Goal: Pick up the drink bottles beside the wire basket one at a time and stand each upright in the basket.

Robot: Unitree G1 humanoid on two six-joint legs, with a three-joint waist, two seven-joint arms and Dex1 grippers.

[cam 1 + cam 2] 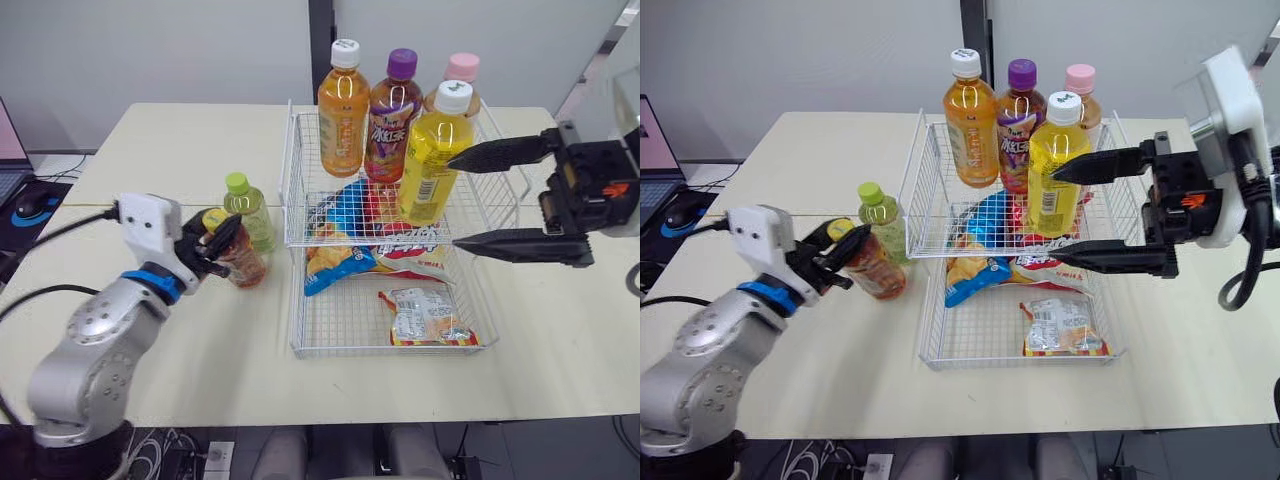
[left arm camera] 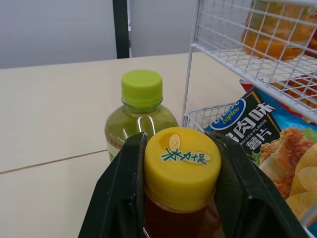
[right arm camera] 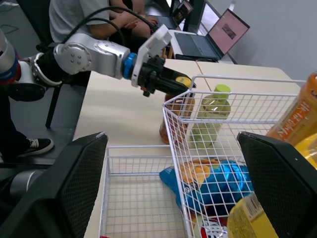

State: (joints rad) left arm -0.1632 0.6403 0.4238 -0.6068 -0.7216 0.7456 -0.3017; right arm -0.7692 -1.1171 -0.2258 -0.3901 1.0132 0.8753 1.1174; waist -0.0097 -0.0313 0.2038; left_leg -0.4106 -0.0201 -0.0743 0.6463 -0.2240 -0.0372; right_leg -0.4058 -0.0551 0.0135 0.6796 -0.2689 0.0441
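Two bottles are outside the wire basket (image 1: 296, 310), on the bench (image 1: 150, 140) at its left side. A green bottle (image 1: 249, 212) stands near the wall, and just beside it is a brown tea bottle (image 1: 243, 265) with a yellow cap (image 2: 182, 163). The left tool (image 1: 222, 243) is clamped on the tea bottle at the cap. The bottle leans, cap toward the left arm and base toward the basket; I cannot tell whether the base is off the bench.

From the left tool the basket lies to the right, with its upper shelf (image 1: 292, 190) higher. The coming move therefore looks like a lift up and across, righting the bottle on the way. The left arm is plainly the nearer one.

The right tool (image 1: 452, 200) hangs at the basket's right side, fingers wide apart, close by the yellow bottle (image 1: 425, 180) and not gripping it. That bottle stands upright on the upper shelf.

The left wrist view shows both fingers (image 2: 124, 193) pressed to the cap's sides, which the head views leave unclear. The right wrist view shows the tea bottle just outside the basket's wall.
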